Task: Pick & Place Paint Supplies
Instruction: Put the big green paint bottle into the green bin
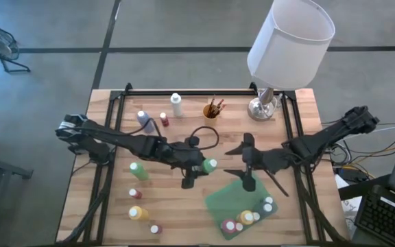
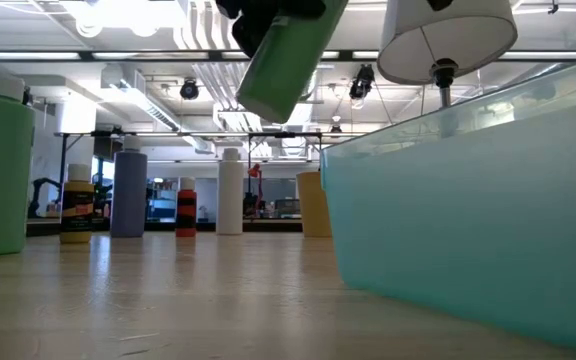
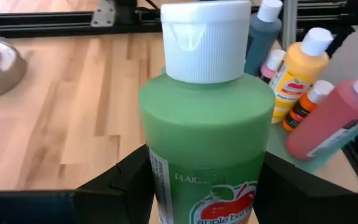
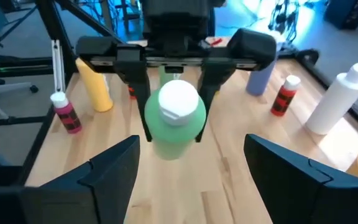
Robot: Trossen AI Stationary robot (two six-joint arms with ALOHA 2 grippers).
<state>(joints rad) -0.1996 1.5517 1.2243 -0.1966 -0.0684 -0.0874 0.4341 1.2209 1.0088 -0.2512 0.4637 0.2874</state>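
A green paint bottle [image 1: 210, 165] with a white cap hangs above the table's middle, with my left gripper [image 1: 203, 167] shut on it. The low view shows the bottle [image 2: 288, 55] high and tilted. My right gripper [image 1: 247, 163] stands open just to the bottle's right. It faces the white cap [image 4: 179, 102] with nothing between its fingers. Other bottles stand on the wood at the left, among them a green one [image 1: 138, 170] and a yellow one [image 1: 137, 213]. Several more lie in a green tray [image 1: 228, 199] at the near right. My left gripper pinches the green bottle's body [image 3: 207, 155] between its two fingers [image 4: 137, 93], one on each side, below the shoulder. The fingers come from the table's left, slanting slightly down, and lie across the bottle. The bottle is lifted clear and tilted, its cap [image 3: 205, 40] toward my right gripper.
A lamp with a white shade [image 1: 290, 38] and a silver base [image 1: 262, 106] stands at the far right. A cup of brushes [image 1: 212, 108], a white bottle [image 1: 177, 104], a red one [image 1: 163, 120] and a bluish one [image 1: 144, 120] stand along the far side.
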